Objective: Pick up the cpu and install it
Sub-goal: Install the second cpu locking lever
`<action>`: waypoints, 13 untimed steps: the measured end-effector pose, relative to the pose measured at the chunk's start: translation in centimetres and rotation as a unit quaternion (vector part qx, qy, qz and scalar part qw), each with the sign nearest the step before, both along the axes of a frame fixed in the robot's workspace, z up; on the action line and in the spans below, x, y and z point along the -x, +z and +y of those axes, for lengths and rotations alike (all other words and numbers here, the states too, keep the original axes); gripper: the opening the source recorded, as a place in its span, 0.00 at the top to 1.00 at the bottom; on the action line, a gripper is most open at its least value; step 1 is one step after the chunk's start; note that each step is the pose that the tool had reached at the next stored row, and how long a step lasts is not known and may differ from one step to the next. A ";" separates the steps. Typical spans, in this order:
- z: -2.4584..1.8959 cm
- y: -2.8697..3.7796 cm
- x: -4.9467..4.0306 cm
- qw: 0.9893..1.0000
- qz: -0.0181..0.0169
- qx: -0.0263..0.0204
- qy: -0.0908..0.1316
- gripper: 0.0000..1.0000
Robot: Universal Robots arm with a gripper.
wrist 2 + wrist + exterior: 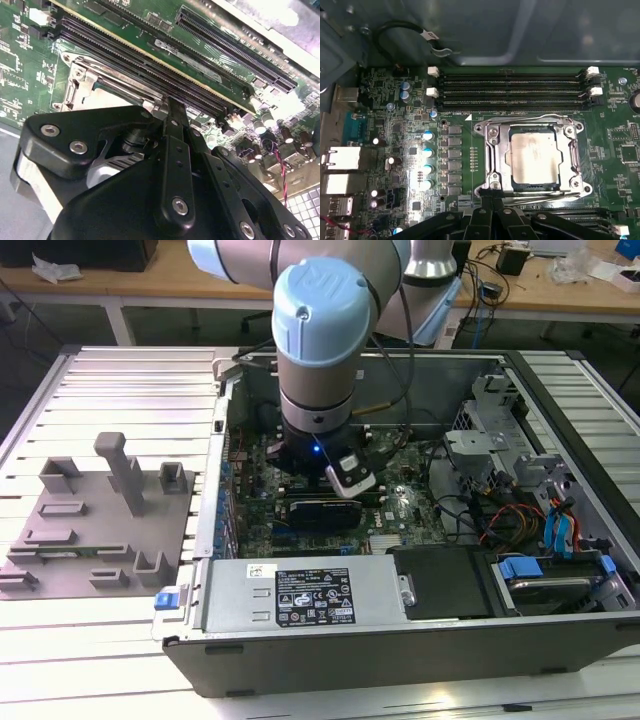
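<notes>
We see the cpu (532, 158) lying flat inside the socket (490, 165), its metal frame around it, so it reads as already seated. The gripper (487, 199) hangs just beside the socket's edge, fingers pressed together, pinching nothing we can make out. In the exterior view the arm (320, 340) stands over the motherboard (400, 505) inside the case (400, 640).

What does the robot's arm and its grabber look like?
The arm is a fat silver tube with pale blue round caps and a black ring lit by a small blue light. The gripper is black, made of flat bars joined by shiny silver screws.
</notes>
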State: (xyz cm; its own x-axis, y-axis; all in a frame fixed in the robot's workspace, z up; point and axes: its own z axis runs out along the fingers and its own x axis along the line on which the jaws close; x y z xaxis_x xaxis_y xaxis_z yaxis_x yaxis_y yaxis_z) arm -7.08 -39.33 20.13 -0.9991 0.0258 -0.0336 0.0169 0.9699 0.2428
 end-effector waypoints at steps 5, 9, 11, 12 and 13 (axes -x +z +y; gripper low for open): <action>0.00 -0.19 0.15 1.000 0.000 -0.007 0.000 0.89; -0.01 -0.53 0.26 1.000 0.000 -0.011 0.000 0.89; 0.00 -0.56 0.26 1.000 0.000 -0.011 0.000 0.89; 0.00 -0.57 0.26 1.000 0.000 -0.011 0.000 0.89; 0.00 -0.57 0.26 1.000 0.000 -0.011 0.000 0.89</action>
